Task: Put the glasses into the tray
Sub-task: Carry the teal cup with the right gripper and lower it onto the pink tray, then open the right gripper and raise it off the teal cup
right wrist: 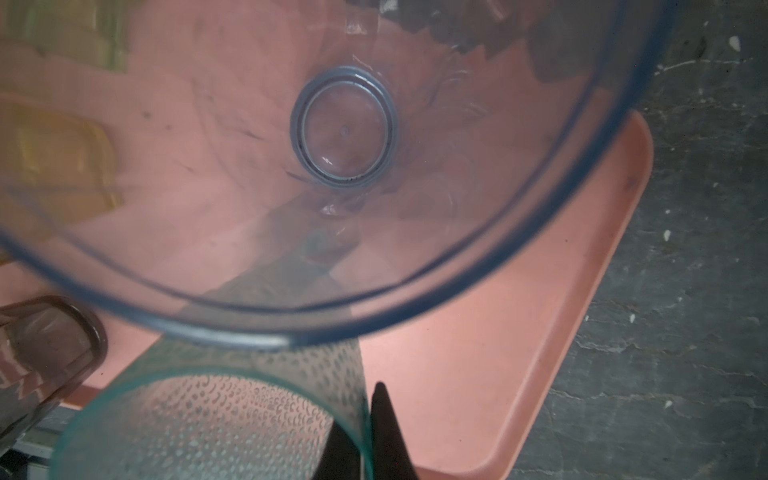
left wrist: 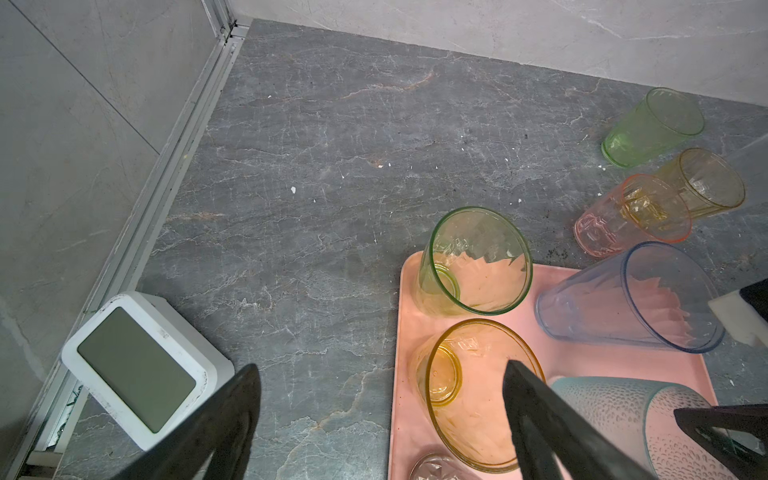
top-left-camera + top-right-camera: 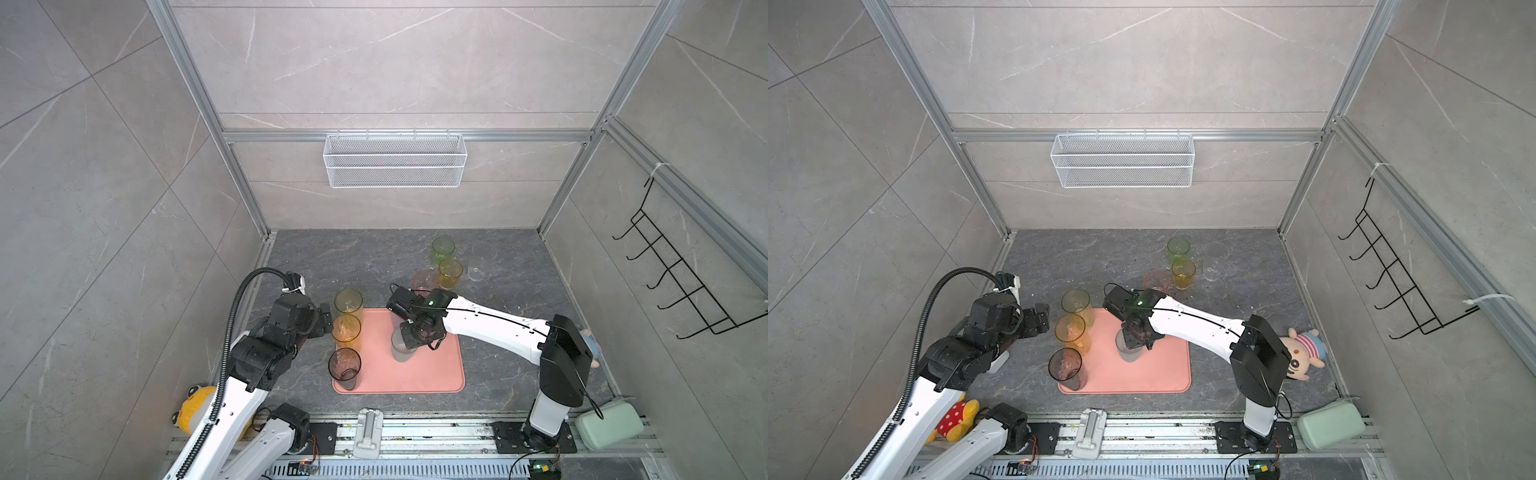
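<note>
The right fingers (image 1: 388, 436) pinch the rim of the upright teal tumbler (image 1: 216, 415) over the tray (image 1: 519, 332), and the pink glass (image 3: 424, 279) stands at one o'clock beyond it, nearer that arm than the spread left fingers (image 2: 536, 415)

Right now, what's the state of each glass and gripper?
yellow-green glass: upright on tray.
tall amber glass: upright on tray.
smoky grey glass: upright on tray.
blue-grey glass: upright on tray.
teal glass: upright over tray, rim gripped.
pink glass: upright, off tray.
short amber glass: upright, off tray.
green glass: upright, off tray.
clear glass: upright, off tray.
left gripper: open, empty.
right gripper: shut on teal glass.
</note>
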Action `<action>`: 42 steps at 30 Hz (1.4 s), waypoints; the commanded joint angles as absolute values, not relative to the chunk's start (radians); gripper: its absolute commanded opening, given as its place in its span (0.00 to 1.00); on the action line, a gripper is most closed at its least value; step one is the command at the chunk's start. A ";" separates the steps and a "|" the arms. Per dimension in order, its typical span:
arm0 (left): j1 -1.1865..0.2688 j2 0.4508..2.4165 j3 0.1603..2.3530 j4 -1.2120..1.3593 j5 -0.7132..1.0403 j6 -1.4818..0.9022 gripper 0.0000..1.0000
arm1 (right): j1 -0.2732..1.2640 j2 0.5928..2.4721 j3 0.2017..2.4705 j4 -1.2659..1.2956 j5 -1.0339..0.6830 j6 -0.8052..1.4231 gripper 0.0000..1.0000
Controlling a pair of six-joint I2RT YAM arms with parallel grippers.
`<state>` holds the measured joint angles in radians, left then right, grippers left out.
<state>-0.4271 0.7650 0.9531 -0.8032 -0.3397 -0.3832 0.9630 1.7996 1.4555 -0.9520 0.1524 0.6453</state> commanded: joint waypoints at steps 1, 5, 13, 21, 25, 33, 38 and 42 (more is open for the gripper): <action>-0.433 0.758 0.948 -0.794 -0.359 -0.397 0.91 | 0.971 1.829 1.478 -0.968 0.172 0.672 0.05; -0.434 0.760 0.947 -0.795 -0.362 -0.397 0.91 | 0.971 1.835 1.481 -0.968 0.157 0.670 0.12; -0.437 0.756 0.947 -0.796 -0.366 -0.399 0.91 | 0.970 1.838 1.495 -0.982 0.160 0.675 0.26; -0.443 0.755 0.947 -0.798 -0.374 -0.400 0.91 | 0.971 1.818 1.521 -1.010 0.170 0.673 0.33; -0.445 0.755 0.946 -0.798 -0.376 -0.402 0.91 | 0.970 1.798 1.534 -1.033 0.187 0.670 0.38; -0.448 0.750 0.946 -0.799 -0.381 -0.401 0.91 | 0.970 1.725 1.566 -1.069 0.226 0.653 0.44; -0.449 0.746 0.948 -0.799 -0.385 -0.400 0.91 | 0.970 1.679 1.599 -1.079 0.254 0.624 0.45; -0.451 0.744 0.948 -0.799 -0.390 -0.402 0.91 | 0.970 1.655 1.638 -1.106 0.328 0.600 0.46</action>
